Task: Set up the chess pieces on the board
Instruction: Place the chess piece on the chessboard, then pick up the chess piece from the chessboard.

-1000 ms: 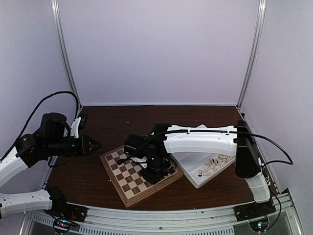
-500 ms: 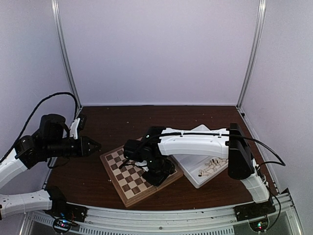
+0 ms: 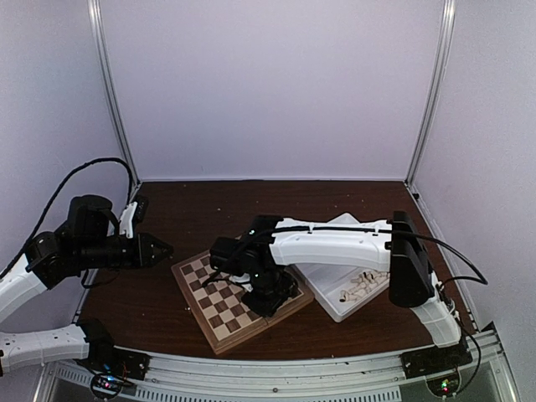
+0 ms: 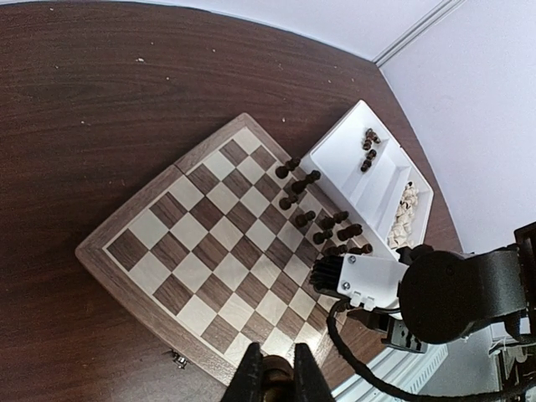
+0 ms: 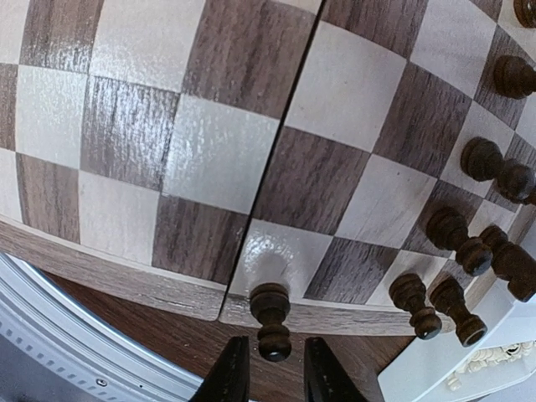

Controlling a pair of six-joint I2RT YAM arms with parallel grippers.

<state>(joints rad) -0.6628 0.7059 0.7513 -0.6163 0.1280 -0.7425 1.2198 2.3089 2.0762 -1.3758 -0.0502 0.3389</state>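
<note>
The right arm now sits a little further left over the board than a second ago, its elbow drawn in from the right wall. The right gripper is loosening: its fingers now stand clear of the dark pawn between them.

The table is of dark brown wood grain with a few small pale specks, and it spreads under the right gripper and far beyond it. Behind this gripper stands a plain back wall of pale lilac. Side walls of the same colour close in at its left and right. Thin metal strips run up the two back corners. On the near side of the gripper a grey metal rail edges the table. The light is soft and even.
</note>
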